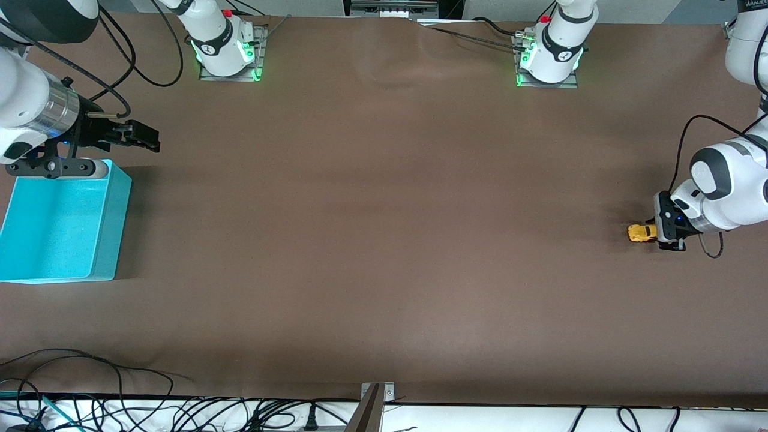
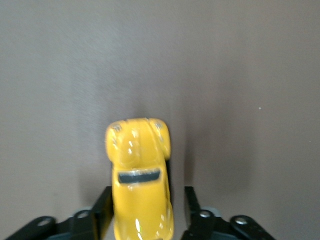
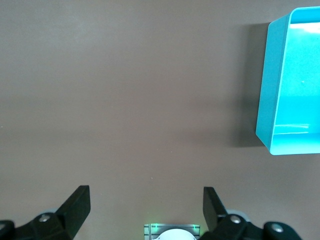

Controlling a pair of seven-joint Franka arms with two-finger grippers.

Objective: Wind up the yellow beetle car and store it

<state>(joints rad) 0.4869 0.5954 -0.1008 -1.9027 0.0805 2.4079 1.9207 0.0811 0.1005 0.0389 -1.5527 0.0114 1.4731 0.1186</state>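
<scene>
The yellow beetle car (image 1: pixel 641 233) sits on the brown table at the left arm's end. My left gripper (image 1: pixel 656 229) is down at the table with the car's rear between its fingers. In the left wrist view the car (image 2: pixel 140 160) fills the space between the two black fingers (image 2: pixel 102 207). One finger is against the car's side and a narrow gap shows at the other. The gripper (image 2: pixel 147 202) is open around the car. My right gripper (image 1: pixel 143 135) waits, open and empty (image 3: pixel 145 205), over the table beside the teal bin.
An empty teal bin (image 1: pixel 114 222) stands at the right arm's end of the table; it also shows in the right wrist view (image 3: pixel 272 95). The arm bases (image 1: pixel 228 51) stand along the table's edge farthest from the front camera. Cables run along its nearest edge.
</scene>
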